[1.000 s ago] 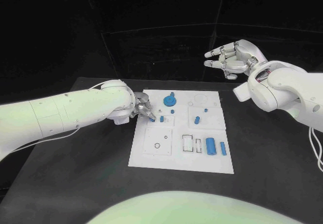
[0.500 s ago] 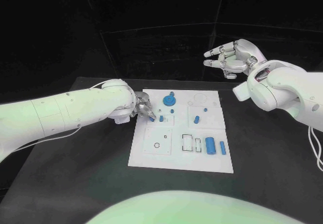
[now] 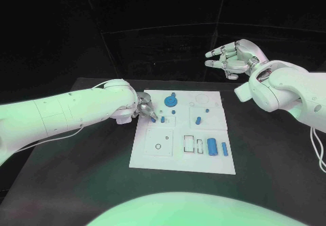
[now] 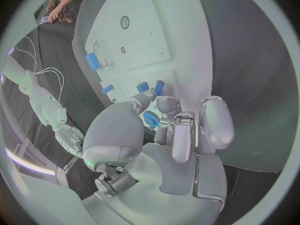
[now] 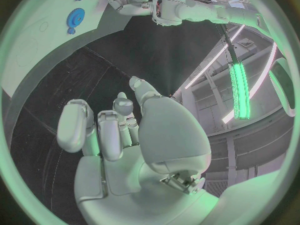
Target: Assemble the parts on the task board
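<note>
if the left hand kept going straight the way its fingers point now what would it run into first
Probably the small blue part at its fingertips, near the task board's left edge. The left hand already looks on or almost on it; actual contact is unclear.

black table (image 3: 81,179), green light strip (image 5: 239,87)

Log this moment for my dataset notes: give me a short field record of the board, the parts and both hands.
board: white task board on the black table
left hand: left hand at the board's left edge, fingers at a small blue peg; grip unclear
right hand: right hand raised beyond the table, holding nothing, fingers apart
other parts: blue round part near the far edge; blue cylinder near the right edge
</note>
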### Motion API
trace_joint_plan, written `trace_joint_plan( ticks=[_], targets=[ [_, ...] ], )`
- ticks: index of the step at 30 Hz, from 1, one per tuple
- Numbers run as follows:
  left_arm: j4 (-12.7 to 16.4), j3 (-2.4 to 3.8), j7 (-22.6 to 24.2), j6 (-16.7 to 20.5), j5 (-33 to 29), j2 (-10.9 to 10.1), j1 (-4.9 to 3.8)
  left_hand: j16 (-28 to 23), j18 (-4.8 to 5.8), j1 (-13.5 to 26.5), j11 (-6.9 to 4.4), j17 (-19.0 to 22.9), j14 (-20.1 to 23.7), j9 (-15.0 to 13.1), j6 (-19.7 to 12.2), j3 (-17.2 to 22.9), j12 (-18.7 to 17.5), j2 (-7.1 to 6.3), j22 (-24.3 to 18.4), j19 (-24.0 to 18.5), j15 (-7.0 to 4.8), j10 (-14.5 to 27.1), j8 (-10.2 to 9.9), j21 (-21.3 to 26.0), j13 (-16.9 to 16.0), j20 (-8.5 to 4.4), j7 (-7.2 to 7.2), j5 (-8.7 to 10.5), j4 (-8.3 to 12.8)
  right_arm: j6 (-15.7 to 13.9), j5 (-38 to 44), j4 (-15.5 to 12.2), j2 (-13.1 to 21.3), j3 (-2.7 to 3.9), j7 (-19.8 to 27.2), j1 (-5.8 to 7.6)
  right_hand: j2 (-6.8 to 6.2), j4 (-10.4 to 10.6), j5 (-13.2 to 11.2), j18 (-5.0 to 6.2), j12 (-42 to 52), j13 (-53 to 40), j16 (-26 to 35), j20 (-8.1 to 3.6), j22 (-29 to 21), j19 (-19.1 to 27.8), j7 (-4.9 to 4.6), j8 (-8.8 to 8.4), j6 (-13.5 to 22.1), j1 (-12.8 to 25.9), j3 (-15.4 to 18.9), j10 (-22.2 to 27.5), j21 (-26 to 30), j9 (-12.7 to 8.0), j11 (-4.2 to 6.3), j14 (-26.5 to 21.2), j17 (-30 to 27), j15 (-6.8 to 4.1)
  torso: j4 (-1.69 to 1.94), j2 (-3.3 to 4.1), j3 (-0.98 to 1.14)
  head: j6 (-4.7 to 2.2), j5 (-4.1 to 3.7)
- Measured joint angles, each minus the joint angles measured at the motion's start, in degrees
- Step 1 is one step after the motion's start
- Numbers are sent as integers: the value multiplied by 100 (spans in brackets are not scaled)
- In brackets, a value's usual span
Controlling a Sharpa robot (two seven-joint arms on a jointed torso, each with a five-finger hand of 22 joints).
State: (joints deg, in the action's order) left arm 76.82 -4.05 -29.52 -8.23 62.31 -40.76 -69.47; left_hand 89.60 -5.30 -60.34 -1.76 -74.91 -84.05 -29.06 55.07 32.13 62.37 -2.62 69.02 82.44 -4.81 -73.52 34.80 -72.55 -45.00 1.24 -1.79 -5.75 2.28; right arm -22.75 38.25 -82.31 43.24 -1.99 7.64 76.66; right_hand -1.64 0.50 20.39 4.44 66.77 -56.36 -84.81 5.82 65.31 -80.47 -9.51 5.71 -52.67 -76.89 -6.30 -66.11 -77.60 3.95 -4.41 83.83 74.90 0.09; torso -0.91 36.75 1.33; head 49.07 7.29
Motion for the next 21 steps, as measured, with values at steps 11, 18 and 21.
trace_joint_plan(
  ticks=[11,18,21],
  targets=[
    [-59,-6,-6,-46,-21,27,7,0,0,225,-42,0,0,-19,128,-372,83,-106,79,20,-41,-40,2,-47,-111,-20,49,-6,-181,2,0,0,1,0,-2,0,0,0,0,0,0,0,0,0,0,0,0,0,0,0,0,0,0,0,0,0,0,0,4,-1,-1,2,-12],
    [-103,-13,-39,-62,-25,34,18,0,0,418,-51,0,0,-33,156,-816,137,-164,126,38,-41,-49,28,-70,-180,-38,38,-6,-345,7,0,0,1,0,-4,0,0,-1,0,0,0,21,0,0,-20,0,0,0,0,0,1,11,0,0,-11,0,0,0,4,-1,-2,8,-13],
    [-116,-15,-57,-53,-25,32,19,0,0,493,-51,0,0,-39,156,-1093,166,-190,141,38,-41,-49,50,-93,-209,-39,38,-6,-438,15,1,0,1,0,-6,0,0,-1,0,0,0,33,27,0,-38,0,0,0,0,0,1,22,22,0,-19,0,0,0,4,-1,-2,9,-13]
  ],
)
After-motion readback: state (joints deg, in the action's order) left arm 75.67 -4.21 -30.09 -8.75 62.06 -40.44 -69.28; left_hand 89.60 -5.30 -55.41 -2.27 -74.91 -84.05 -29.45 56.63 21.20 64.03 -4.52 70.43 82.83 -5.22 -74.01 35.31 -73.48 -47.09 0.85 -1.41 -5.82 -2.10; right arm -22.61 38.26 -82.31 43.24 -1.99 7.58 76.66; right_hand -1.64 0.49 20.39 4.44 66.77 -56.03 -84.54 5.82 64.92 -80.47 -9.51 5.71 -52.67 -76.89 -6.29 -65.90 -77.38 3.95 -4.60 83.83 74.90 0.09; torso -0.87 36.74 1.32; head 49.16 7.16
